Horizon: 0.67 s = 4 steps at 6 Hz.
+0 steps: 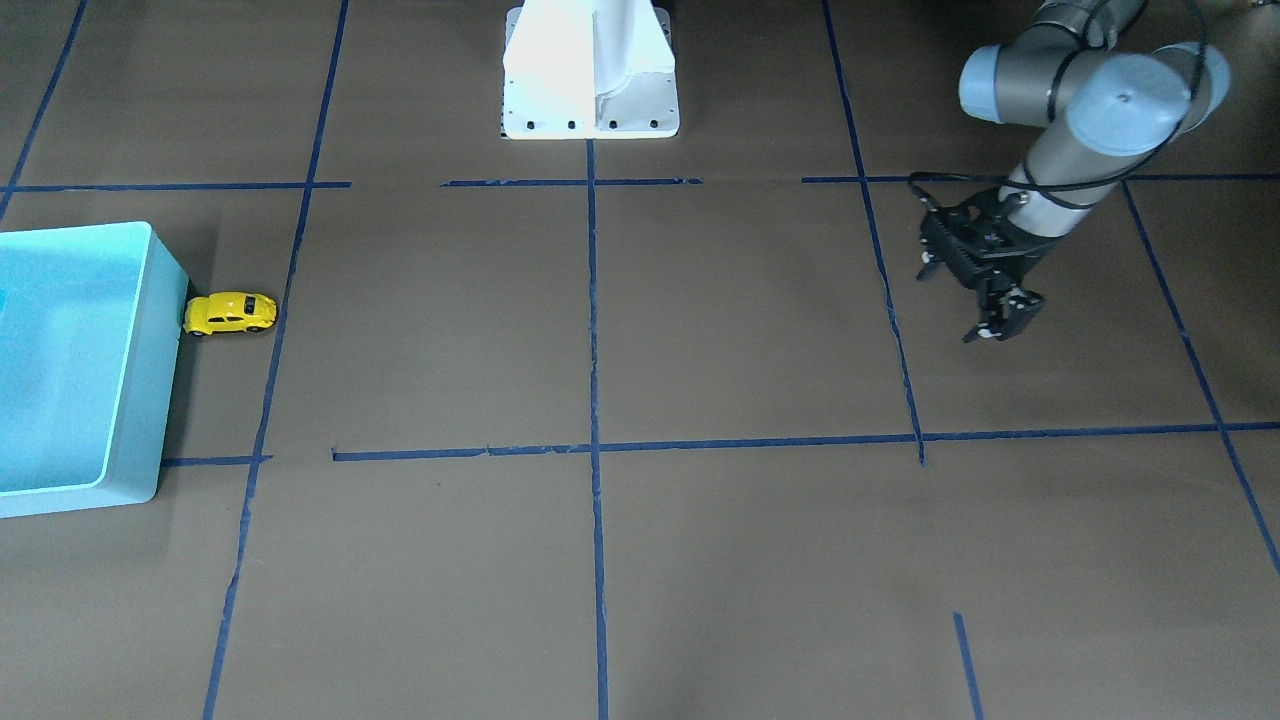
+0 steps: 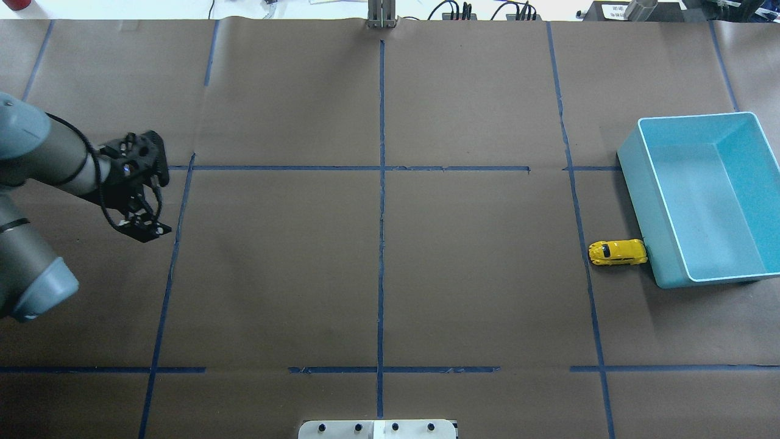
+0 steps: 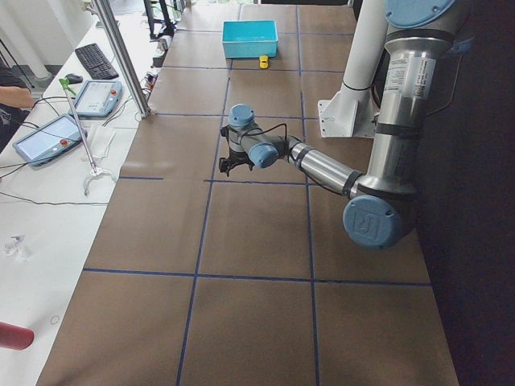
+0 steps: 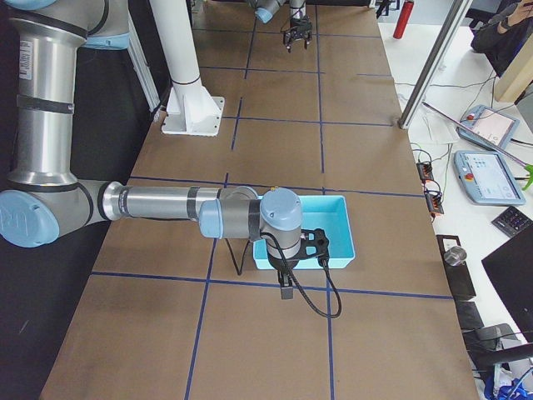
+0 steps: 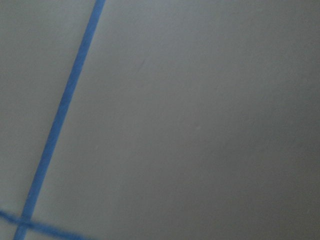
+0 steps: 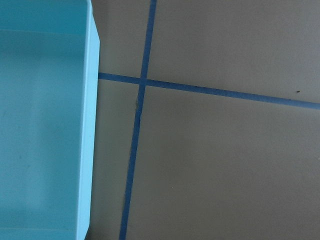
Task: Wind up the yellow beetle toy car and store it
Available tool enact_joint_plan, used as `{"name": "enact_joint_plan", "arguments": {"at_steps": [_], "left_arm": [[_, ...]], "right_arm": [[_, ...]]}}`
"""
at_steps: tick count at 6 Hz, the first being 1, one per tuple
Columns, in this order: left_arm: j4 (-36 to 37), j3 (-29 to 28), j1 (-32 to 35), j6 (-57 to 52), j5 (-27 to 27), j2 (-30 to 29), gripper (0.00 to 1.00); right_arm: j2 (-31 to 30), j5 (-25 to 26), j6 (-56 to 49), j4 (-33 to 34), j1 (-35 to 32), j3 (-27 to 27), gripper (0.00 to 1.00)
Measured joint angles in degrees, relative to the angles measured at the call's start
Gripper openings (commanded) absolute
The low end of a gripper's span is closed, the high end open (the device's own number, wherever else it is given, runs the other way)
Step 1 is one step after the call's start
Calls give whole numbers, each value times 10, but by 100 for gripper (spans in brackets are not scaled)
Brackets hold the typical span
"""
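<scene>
Car first: your yellow beetle toy car sits on the table, one end touching the blue bin on its outer wall. The left gripper hangs well apart from it, jaws spread and holding nothing. The right gripper hovers beside the bin; its jaws stand open.

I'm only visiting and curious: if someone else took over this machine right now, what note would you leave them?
The left claw is open and holds nothing. It hangs over the brown table, far from the toy.
The right claw is by the light blue plastic bin; it is open.
The tiny yellow beetle-shaped toy car stands on its wheels right against the bin's outer wall, not inside.
Done: nothing that shows; I cannot tell whether the car is wound.
Left: grip the car, wind it, put it in the bin.
</scene>
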State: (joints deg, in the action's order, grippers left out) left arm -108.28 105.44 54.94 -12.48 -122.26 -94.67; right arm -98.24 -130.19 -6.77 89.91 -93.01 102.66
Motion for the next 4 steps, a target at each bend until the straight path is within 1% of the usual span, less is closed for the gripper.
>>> {"name": "enact_joint_plan", "arguments": {"at_steps": [2,3,4], "left_arm": [[85,-3,147,2,-14,41,100],[110,-13,208,4,-17,57,100],[121,-23,253,7,-49,81,100]], "right_arm": [[2,-7,2,62,36,101,100],[10,-14,4,74,67,143,100],[23,-24,5,78,101,175,100]]}}
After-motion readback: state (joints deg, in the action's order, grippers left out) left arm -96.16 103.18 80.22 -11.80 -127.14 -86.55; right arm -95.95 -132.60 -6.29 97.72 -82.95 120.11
